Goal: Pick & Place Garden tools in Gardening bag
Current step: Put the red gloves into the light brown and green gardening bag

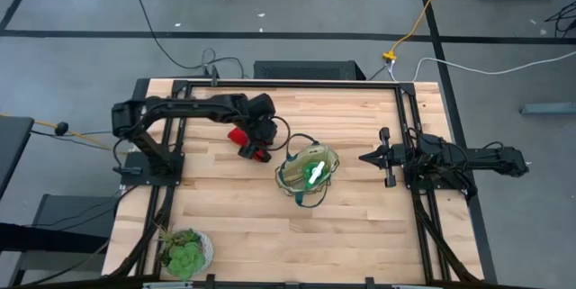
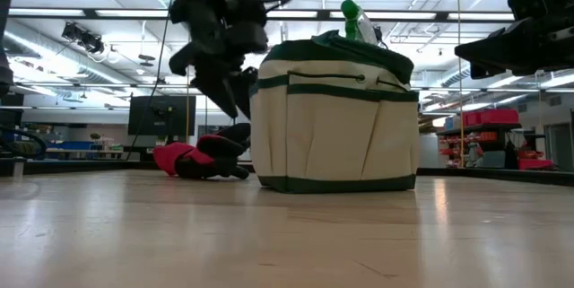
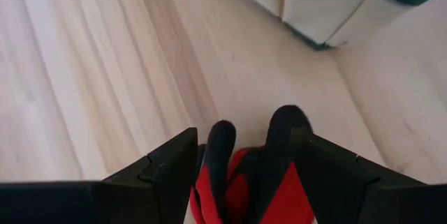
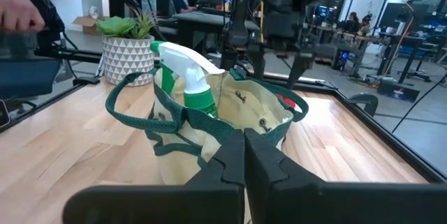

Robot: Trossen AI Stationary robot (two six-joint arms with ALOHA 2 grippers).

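Note:
The red-and-black glove bundle (image 1: 239,137) lies on the table just left of the gardening bag (image 1: 292,179). My left gripper (image 3: 244,172) is open and comes down over the bundle (image 3: 241,196), one finger on each side of it. The tan bag with the dark green rim (image 2: 336,131) stands upright on its base. The green spray bottle (image 4: 187,77) stands in it, white nozzle up. My right gripper (image 1: 364,157) is shut and empty, held above the table right of the bag. The two hand rakes do not show in any view. My left gripper's fingers (image 3: 171,172) stand close on either side of the glove bundle's black fingertip end (image 3: 220,147), coming from above. I cannot tell whether they touch it. The bundle lies on the table.
A green leafy plant in a white pot (image 1: 184,251) stands at the table's near left corner. Bare wood lies in front of the bag (image 1: 360,235). The bag's green loop handles (image 4: 133,109) hang out over its sides. People show in the room beyond the table.

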